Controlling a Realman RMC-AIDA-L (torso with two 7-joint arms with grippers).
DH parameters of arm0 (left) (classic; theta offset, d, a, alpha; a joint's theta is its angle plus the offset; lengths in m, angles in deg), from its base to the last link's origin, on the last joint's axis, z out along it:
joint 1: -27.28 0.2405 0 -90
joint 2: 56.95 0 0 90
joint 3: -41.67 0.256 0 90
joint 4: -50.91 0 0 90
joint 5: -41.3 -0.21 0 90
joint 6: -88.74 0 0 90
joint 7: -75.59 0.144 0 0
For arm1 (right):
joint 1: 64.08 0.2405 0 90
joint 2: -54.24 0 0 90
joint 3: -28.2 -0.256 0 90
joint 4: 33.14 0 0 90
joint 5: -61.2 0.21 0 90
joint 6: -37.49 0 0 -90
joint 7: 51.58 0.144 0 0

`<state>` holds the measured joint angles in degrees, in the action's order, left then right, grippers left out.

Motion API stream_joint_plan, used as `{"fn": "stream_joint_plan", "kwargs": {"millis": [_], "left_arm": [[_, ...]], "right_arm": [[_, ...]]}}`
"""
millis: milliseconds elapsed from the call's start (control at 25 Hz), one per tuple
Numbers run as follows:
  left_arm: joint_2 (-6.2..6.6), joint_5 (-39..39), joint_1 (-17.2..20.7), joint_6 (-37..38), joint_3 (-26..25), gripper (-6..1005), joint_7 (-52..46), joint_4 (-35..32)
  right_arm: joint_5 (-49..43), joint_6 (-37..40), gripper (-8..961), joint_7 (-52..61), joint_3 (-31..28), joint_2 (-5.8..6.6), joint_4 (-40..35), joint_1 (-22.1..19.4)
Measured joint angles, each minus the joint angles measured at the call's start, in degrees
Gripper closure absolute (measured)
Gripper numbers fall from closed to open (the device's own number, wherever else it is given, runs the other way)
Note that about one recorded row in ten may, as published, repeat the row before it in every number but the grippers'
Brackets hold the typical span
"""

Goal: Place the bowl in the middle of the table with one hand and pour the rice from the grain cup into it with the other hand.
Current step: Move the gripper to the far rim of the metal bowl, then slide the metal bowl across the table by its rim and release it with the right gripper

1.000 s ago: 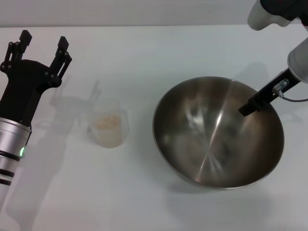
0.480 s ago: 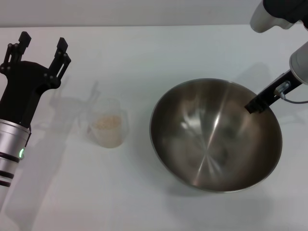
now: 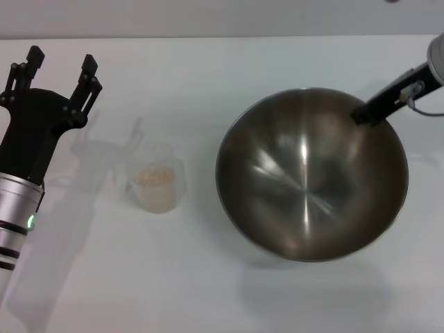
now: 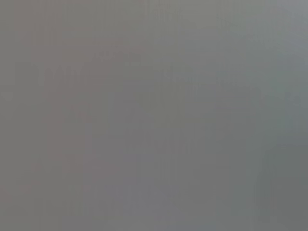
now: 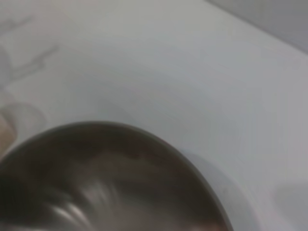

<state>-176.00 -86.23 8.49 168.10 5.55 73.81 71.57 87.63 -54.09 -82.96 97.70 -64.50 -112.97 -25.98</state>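
The steel bowl [image 3: 305, 187] hangs tilted just above the white table [image 3: 208, 76], right of centre, with a faint shadow under it. My right gripper [image 3: 361, 114] is shut on its far right rim, one black finger inside the wall. The right wrist view shows the bowl's rim and dark inside [image 5: 96, 183] close up. The clear grain cup [image 3: 156, 184] stands upright on the table to the bowl's left, with the rice [image 3: 154, 176] heaped inside. My left gripper [image 3: 62, 59] is open over the table's left side, beyond the cup and apart from it.
The table's far edge [image 3: 208, 36] runs along the top of the head view. Bare tabletop lies between cup and bowl and along the near side. The left wrist view is a uniform grey.
The right gripper has risen and pulled away from me with the bowl's rim, and the bowl has lifted and hangs tilted. Left arm and cup have not moved.
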Motion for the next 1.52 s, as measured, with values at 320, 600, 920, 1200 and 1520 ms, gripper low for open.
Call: {"fn": "stream_joint_plan", "kwargs": {"millis": [320, 600, 920, 1200, 1520], "left_arm": [[0.05, 0.0, 0.05, 0.16, -0.08, 253, 0.25, 0.0], [0.05, 0.0, 0.01, 0.22, -0.09, 256, 0.27, 0.0], [0.13, -0.05, 0.08, 0.64, -0.1, 259, 0.29, 0.0], [0.1, -0.4, 0.15, 0.67, 0.01, 262, 0.3, 0.0], [-0.02, -0.44, 0.3, 1.12, 0.45, 266, 0.15, 0.04]], "right_arm": [[2.9, -0.21, 931, -0.01, -0.17, -0.09, -3.1, 0.18], [6.71, 0.38, 931, -0.07, -0.18, -0.09, -2.98, -0.08], [8.29, 2.73, 927, -0.26, 0.56, -0.21, 2.68, 0.42], [8.42, 4.32, 923, -0.27, 0.76, -0.28, 6.73, 0.74], [8.48, 4.66, 919, -0.28, 1.24, -0.36, 8.89, 0.73]]}}
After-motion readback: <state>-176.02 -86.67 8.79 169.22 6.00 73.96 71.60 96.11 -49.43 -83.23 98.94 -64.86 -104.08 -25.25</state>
